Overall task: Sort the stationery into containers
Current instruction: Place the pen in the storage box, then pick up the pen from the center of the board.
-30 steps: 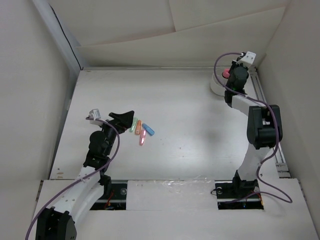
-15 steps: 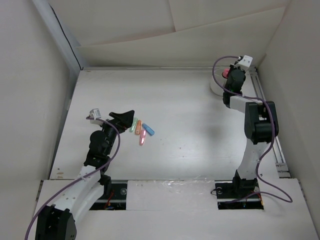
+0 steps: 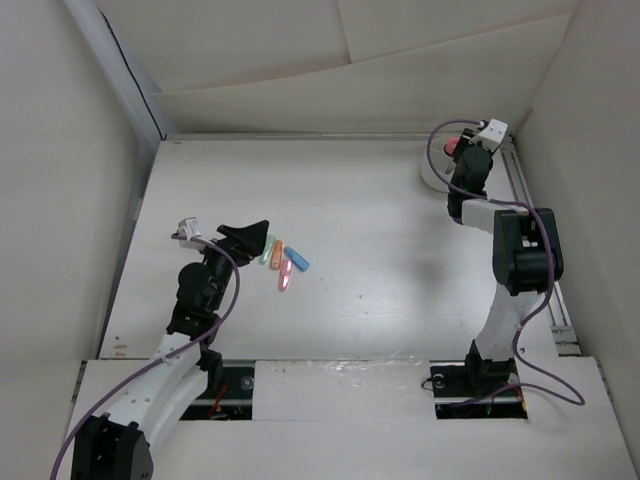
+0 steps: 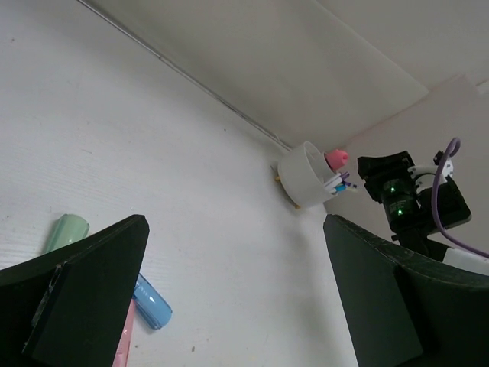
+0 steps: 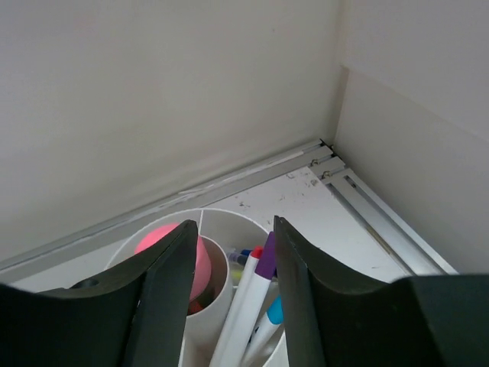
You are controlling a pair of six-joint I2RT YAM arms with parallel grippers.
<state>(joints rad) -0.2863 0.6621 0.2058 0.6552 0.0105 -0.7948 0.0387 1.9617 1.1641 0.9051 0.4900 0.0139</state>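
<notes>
Right end effector point(image 3: 460, 154) shifted — open over cup point(image 3: 431, 173).

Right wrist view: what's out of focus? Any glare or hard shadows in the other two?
Right wrist: the near right fingers are dark and blurred, the cup and pens behind them sharp. Left wrist: likewise, the left fingers are soft black shapes; the far cup is small but legible. Top external: even, diffuse light on the table, faint shadows, no glare.

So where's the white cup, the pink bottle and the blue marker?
white cup point(image 4: 302, 180), left wrist view, outer wall
pink bottle point(image 4: 336, 158), left wrist view, its cap
blue marker point(image 4: 153, 304), left wrist view, middle of barrel
</notes>
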